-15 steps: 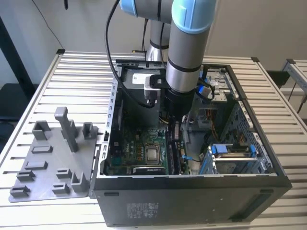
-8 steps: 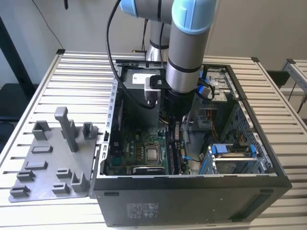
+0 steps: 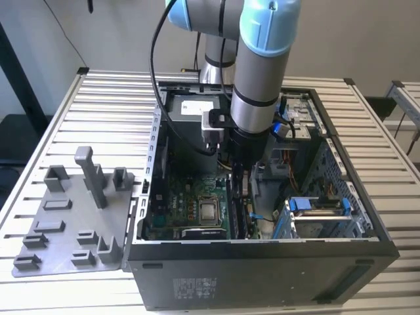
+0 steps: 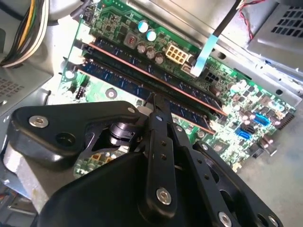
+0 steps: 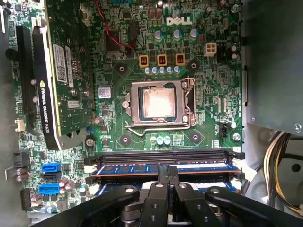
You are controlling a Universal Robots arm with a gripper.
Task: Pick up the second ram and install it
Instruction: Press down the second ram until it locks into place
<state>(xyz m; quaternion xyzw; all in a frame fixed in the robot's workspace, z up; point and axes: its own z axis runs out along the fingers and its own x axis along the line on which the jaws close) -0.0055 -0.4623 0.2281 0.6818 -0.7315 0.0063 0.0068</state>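
My gripper reaches down inside the open computer case, over the memory slots of the green motherboard. In both wrist views its black fingers stand shut together. Their tips rest on the top edge of the second ram, a long dark stick with black chips standing in its slot. The fingers sit side by side along the stick's length, not across it. Another ram stick stands in the slot beside it. An empty black slot lies alongside.
The bare processor in its socket lies beside the memory slots, with a graphics card beyond it. A pale blue flat cable hangs near the sticks. A grey plastic tray lies on the slatted table outside the case. A drive cage fills the case's other side.
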